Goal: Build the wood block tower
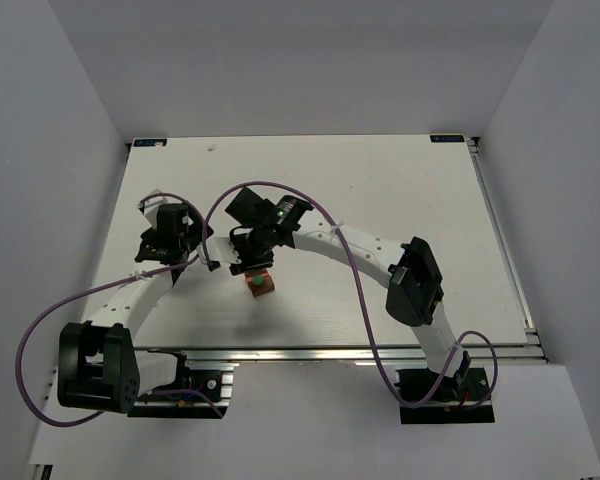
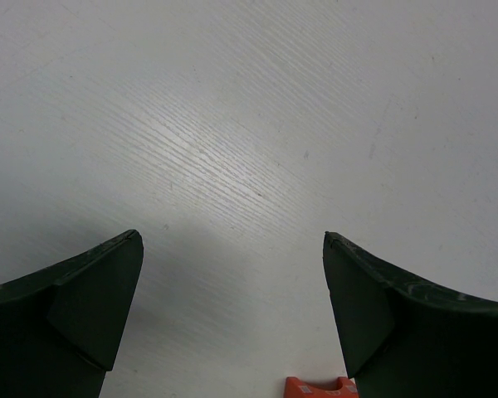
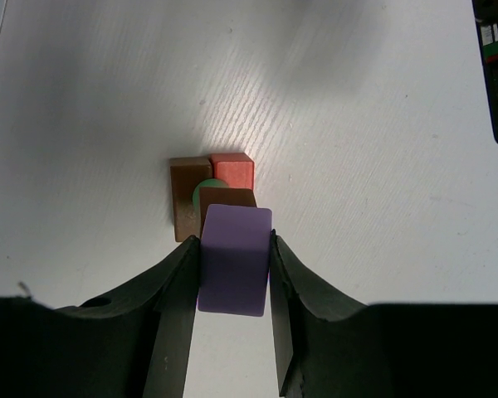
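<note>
My right gripper (image 3: 235, 239) is shut on the lilac block (image 3: 235, 261) and holds it above the small stack. Below it in the right wrist view are a brown block (image 3: 183, 199), a red-orange block (image 3: 233, 170), a green piece (image 3: 204, 190) and a darker brown block (image 3: 229, 196), close together on the white table. In the top view the stack (image 1: 261, 285) sits just in front of my right gripper (image 1: 248, 262). My left gripper (image 1: 163, 250) is to the left of the stack. It is open and empty over bare table (image 2: 232, 240).
A small orange piece (image 2: 319, 387) shows at the bottom edge of the left wrist view, between the fingers. Purple cables loop over both arms. Grey walls enclose the table (image 1: 380, 180) on the left, back and right.
</note>
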`<state>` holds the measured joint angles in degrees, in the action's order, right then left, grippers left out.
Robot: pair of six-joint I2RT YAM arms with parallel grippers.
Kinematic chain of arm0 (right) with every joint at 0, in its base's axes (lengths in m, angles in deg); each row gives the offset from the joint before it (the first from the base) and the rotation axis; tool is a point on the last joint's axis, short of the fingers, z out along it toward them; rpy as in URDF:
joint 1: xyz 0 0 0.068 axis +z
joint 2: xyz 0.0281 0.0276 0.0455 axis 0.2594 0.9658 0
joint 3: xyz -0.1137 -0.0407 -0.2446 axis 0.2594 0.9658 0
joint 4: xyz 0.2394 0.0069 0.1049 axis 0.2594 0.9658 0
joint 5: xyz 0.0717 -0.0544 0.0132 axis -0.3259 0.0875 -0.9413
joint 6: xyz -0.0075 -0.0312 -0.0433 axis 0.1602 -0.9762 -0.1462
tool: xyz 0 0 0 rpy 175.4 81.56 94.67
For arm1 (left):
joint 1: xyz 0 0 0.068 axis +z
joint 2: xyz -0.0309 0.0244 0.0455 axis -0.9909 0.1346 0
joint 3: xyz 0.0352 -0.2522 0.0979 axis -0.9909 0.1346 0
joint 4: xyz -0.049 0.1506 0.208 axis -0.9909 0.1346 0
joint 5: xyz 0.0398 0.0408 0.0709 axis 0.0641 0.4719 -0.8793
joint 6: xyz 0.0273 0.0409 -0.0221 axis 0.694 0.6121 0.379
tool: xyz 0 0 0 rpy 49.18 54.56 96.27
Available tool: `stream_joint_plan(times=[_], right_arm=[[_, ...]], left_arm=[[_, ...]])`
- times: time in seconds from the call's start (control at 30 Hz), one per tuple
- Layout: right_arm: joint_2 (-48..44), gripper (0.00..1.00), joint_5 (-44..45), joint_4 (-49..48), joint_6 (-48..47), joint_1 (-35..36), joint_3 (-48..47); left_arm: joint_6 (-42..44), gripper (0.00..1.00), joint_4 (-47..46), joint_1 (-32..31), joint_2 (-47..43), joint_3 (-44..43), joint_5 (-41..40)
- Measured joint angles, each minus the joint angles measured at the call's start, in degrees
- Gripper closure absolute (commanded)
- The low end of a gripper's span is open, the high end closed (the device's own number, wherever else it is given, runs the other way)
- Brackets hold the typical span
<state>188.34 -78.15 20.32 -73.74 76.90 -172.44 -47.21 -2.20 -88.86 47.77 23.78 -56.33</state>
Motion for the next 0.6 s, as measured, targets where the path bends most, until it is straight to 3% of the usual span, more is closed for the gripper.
stream_joint_plan(times=[0.17, 0.6], right_arm=[[0.0, 0.79, 0.1, 0.0, 0.0, 0.0, 0.0], [0.0, 0.61, 0.2, 0.0, 0.0, 0.0, 0.0]], left_arm=[[0.0, 0.02, 0.0, 0.0, 0.0, 0.0, 0.0], [0.0, 0.02, -0.1, 0.1, 0.0, 0.0, 0.1]])
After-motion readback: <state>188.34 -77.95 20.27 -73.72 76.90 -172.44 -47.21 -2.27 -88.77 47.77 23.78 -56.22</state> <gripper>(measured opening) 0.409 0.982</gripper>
